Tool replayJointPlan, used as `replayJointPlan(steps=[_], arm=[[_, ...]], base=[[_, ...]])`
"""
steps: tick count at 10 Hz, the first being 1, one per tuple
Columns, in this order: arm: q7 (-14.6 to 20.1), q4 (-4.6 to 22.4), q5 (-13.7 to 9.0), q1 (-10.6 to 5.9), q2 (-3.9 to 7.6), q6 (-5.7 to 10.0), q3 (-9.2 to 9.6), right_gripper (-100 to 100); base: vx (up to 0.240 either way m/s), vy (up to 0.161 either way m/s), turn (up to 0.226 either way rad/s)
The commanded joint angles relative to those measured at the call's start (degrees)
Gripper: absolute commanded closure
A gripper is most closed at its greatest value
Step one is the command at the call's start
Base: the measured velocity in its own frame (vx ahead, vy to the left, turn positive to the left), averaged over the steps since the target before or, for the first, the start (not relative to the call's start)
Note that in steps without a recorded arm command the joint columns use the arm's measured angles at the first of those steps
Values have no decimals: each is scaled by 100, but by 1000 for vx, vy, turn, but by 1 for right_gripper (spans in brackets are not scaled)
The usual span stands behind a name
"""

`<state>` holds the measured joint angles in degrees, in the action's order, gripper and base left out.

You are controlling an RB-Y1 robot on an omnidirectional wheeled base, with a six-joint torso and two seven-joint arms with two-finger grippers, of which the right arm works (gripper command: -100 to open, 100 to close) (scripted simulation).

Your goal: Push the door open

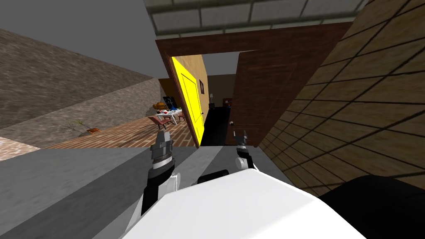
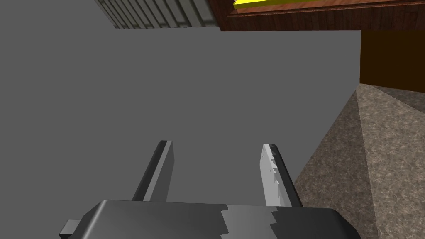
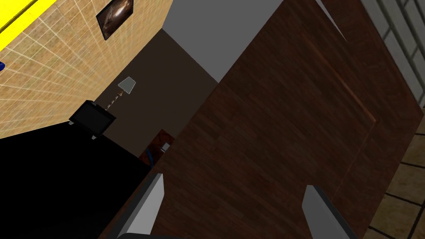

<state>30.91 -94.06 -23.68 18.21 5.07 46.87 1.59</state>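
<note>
Hallway (image 1: 83, 178) | brown door (image 3: 290, 124) upright, ajar | right end effector (image 3: 235, 182) facing it | left end effector (image 2: 216, 144) | both spread, empty

Reaching forward with both arms, grippers open and empty.

Holding the left gripper (image 1: 163, 135) (image 2: 216, 144) out ahead on a dark left forearm (image 1: 154, 184) with a ribbed grey wrist (image 1: 160, 159), fingers (image 2: 159, 170) straight, parallel and spread wide with nothing between them. Stretching the right gripper (image 1: 240, 134) (image 3: 234, 182) a little farther forward on a slimmer white and grey right wrist (image 1: 241, 161), its thin fingers (image 3: 150, 203) likewise parted and gripping nothing. Keeping the two arms roughly side by side, well apart.
</note>
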Motion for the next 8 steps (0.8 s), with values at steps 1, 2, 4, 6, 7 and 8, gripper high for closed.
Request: replayJointPlan(steps=[1, 2, 4, 6, 7, 8], arm=[[116, 179, -141, -52, -18, 22, -3, -100], [193, 316, -227, -92, -22, 55, -9, -100], [348, 591, -401, -173, -29, 119, -20, -100], [498, 858, -570, -253, -49, 183, -31, -100], [573, 991, -654, -292, -60, 214, -36, -100], [648, 1124, -739, -331, -70, 246, -42, -100]], base=[[31, -147, 184], [27, -129, 171], [37, -136, 174], [25, -126, 212], [11, -144, 175], [3, -140, 155]])
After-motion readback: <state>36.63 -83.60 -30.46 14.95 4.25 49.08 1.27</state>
